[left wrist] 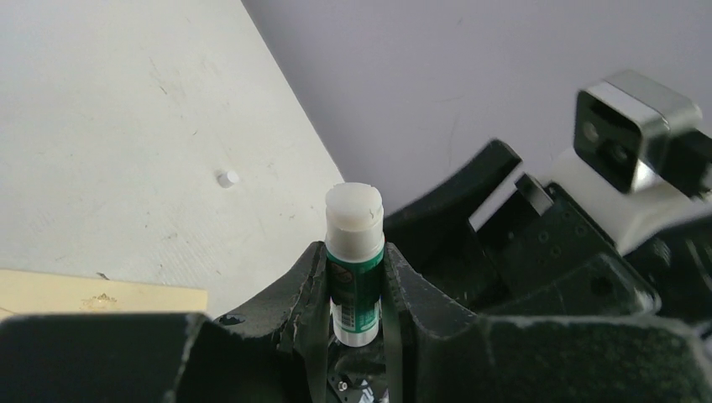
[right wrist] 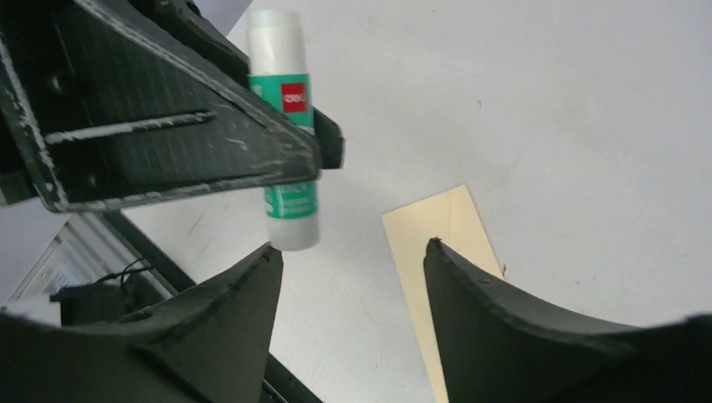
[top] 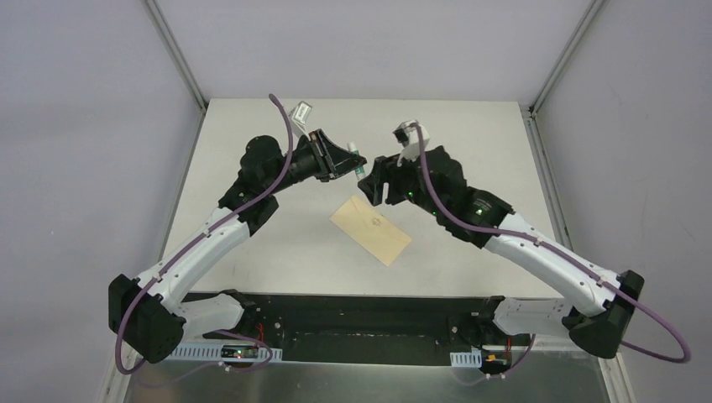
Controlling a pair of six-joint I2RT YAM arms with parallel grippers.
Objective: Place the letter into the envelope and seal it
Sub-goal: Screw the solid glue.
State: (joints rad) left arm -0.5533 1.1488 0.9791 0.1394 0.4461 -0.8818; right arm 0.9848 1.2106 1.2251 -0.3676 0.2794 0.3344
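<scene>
While my left hand (left wrist: 353, 256) pinches the white-green plastic tube (left wrist: 353, 220), presumably for gluing, my right hand (right wrist: 353, 248) stands spread beside it. The yellow-tan paper envelope (top: 371, 228) lies flat on the bench (top: 479, 143).

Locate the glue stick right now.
Top view, centre: the glue stick is clamped in the left tool, held off the table just beyond the far corner of the envelope, with the open right tool facing it.

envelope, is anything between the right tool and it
Nothing visible does. Seen between the open fingers of the right tool, the envelope lies bare on the table. The glue stick, clamped in the left tool, hangs to one side of that gap, not over the envelope.
</scene>
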